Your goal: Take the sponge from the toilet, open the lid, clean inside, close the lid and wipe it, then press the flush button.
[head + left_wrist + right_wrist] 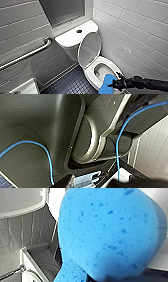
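Observation:
The white toilet [75,37] stands in the corner with its lid [89,48] raised upright against the tank. The dark round flush button [79,31] sits in the middle of the tank top. The ring-shaped seat [93,75] is down and the bowl is open to view. My right gripper [113,83] comes in from the right on a black arm. It is shut on the bright blue sponge [106,84], which hangs over the bowl's front rim. In the right wrist view the sponge [110,235] is very close and large.
A chrome grab bar [30,53] runs along the grey tiled wall on the left. A white boxy fixture [25,87] stands at the lower left. The floor [72,83] beside the toilet is dark blue. A white tiled wall [140,32] lies close on the right.

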### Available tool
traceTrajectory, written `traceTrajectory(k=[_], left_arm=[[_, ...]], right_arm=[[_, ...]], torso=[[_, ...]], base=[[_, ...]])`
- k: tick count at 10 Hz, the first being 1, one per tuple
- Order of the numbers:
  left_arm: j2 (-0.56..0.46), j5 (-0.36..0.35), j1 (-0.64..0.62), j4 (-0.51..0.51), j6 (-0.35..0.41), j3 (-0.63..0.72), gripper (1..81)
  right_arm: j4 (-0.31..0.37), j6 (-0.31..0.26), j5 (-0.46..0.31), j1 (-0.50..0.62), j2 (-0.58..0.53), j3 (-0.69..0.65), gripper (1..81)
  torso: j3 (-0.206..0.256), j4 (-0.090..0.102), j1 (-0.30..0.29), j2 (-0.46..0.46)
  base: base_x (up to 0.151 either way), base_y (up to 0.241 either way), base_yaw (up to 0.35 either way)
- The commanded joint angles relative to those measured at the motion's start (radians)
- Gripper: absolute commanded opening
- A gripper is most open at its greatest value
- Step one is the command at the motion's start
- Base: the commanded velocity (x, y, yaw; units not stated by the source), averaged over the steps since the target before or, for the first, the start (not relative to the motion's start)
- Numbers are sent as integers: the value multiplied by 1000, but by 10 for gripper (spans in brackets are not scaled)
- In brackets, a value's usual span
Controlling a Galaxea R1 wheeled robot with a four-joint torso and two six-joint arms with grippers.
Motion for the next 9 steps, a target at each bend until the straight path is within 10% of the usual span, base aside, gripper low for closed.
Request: traceTrajectory(k=[1,9], left_arm=[[-10,27,43,10,0,14,811],[-8,28,40,1,-7,9,811]], right_arm=[[0,13,-75,165,154,-136,10],[-92,10,229,212,460,-553,10]], torso=[[0,0,0,0],[0,0,0,0]], base=[[0,0,0],[0,0,0]])
